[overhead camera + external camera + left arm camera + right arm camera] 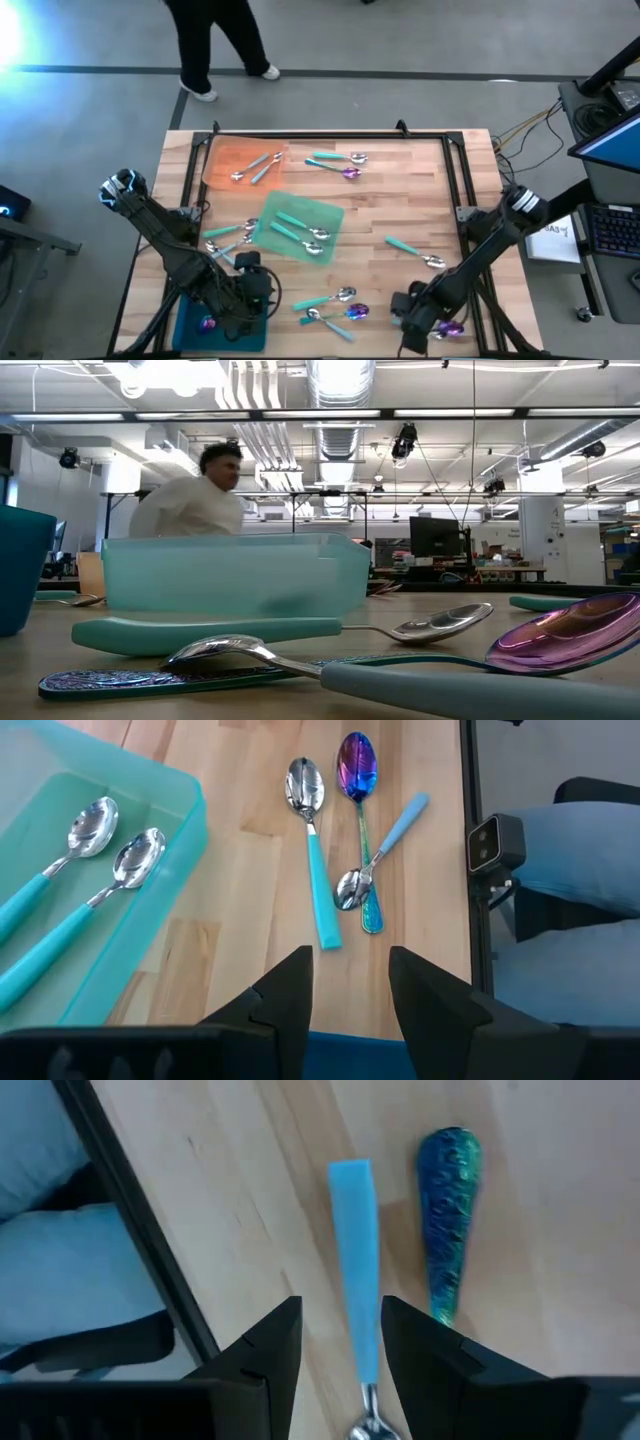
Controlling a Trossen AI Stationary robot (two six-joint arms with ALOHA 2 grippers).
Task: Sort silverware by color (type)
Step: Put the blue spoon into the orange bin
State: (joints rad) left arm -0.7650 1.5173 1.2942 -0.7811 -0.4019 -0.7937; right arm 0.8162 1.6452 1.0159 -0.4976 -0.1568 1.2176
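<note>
Left wrist view: parted pincer (pixel 350 982) above spoons (pixel 340 860)

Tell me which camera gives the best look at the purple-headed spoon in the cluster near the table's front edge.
The left wrist view: the purple-headed spoon lies with its head unobstructed beyond the open left gripper. The high view shows it small. The low view shows a purple bowl, close and side-on. The right wrist view doesn't clearly show it.

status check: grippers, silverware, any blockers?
Left gripper open, empty, near edge. Right gripper open over a teal-handled spoon. Two spoons in green tray, others in orange tray and blue bin; rest scattered. No blockers.
</note>
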